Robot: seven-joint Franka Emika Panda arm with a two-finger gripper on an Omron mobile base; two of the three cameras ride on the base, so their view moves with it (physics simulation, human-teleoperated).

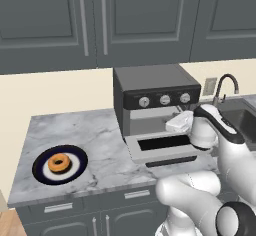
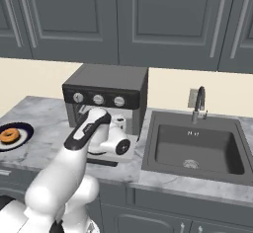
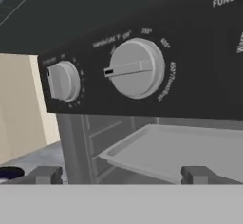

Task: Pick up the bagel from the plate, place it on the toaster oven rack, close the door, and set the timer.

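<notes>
Nearest the hand camera we see the claw, its two dark tips spread wide with nothing between them, raised just before the toaster oven. That close view gives us what the base cameras cannot: two silver dials on the black control band, their printed markings partly legible, and below them the pale toaster oven rack inside the open mouth.

From the left base view we see the door dropped flat toward us, its dark window facing up and its handle at the front edge. The bagel sits on the plate near the front left of the marble surface, well apart from the oven, with bare marble between them. In the right base view the plate is cut by the left frame edge, and the sink and faucet lie to the oven's right.

The arm's wrist covers much of the oven opening in both base views, so we cannot make out the claw's tips there.
</notes>
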